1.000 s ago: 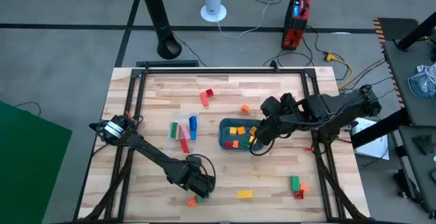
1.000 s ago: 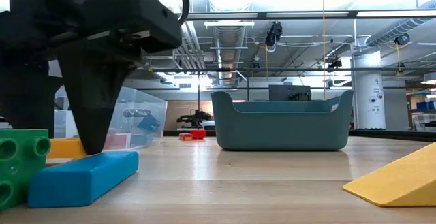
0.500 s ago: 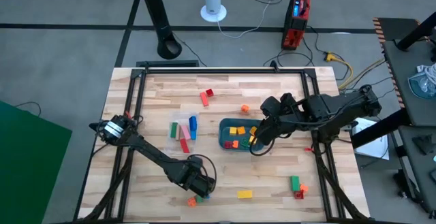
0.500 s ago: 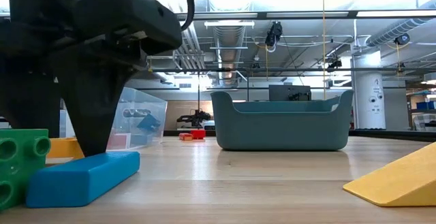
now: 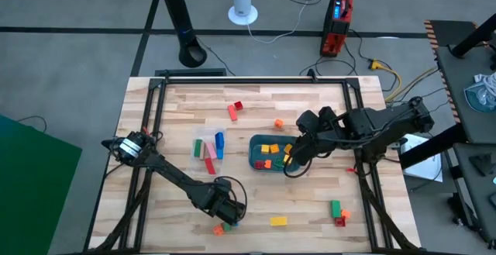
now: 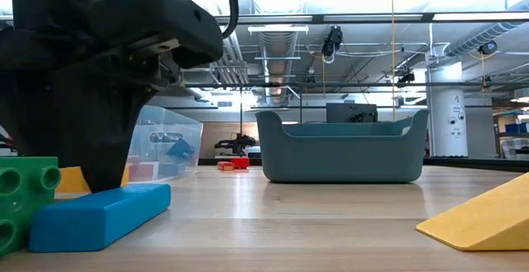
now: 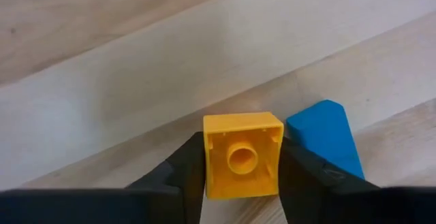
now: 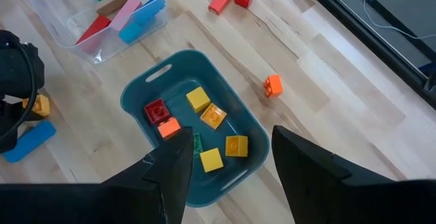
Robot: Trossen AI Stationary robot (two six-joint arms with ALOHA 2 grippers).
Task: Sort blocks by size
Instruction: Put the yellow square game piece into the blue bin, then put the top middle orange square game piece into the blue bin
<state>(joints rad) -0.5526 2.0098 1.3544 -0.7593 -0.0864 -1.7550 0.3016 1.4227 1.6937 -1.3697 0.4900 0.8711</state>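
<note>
Yellow block point(image 7: 242, 156): sitting on the worktop point(image 7: 136, 81), touching a blue block point(image 7: 323, 142).
Left hand point(image 7: 238, 173): pinching it.
Right hand point(image 8: 228, 163): spreading wide, hanging over the teal tray point(image 8: 136, 101).

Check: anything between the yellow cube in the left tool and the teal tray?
Nothing visible. The left tool is shut on the yellow cube near the table's front edge; the blue bar lies beside it, off the line. Bare wood runs to the teal tray. The right tool hovers over the tray.

- Both arms are dark, almost black, with thick round joints.
- The left tool point(image 7: 242, 173) has two smooth, dark, pointed fingers point(image 7: 178, 169).
- Thin black cables loop along the arms.
</note>
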